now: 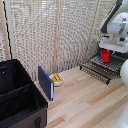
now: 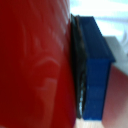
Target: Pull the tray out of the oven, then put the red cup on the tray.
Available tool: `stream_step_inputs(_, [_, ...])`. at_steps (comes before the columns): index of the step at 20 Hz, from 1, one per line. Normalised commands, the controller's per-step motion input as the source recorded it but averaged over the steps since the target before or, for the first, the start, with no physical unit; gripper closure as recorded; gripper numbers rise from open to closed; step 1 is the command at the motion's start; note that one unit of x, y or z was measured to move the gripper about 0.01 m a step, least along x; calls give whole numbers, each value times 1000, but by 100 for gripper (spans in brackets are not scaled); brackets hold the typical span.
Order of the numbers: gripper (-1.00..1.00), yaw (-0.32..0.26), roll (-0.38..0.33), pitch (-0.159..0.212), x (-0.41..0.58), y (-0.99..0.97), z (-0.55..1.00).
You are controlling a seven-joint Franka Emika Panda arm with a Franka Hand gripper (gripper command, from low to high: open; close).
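Note:
In the exterior view the red cup (image 1: 106, 55) is upright over the tray (image 1: 114, 63), a dark wire rack drawn out at the exterior view's right. My gripper (image 1: 106, 48) comes down onto the cup from above and is shut on it. I cannot tell whether the cup's base touches the wires. The oven's drop-down door (image 1: 95, 72) lies open below the tray; my white arm hides the oven body. In the wrist view the red cup (image 2: 32, 65) fills most of the picture, pressed against the black pad of a blue finger (image 2: 95, 75).
A big black fabric bin (image 1: 17, 95) takes up the exterior view's lower left. An upright dark blue board (image 1: 46, 82) stands beside it, with a small bowl of yellow contents (image 1: 57, 78) just behind. A woven screen (image 1: 50, 30) backs the wooden table (image 1: 85, 100).

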Motion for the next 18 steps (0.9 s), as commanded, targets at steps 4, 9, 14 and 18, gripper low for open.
stream_step_inputs(4, [-100,-120,32,28,218,-161,19])
stream_step_inputs(9, [-100,-101,9,29,187,-78,273])
stream_step_inputs(14, [-100,-46,21,-5,240,-66,697])
stream_step_inputs(18, [-100,-50,5,-12,360,4,816])
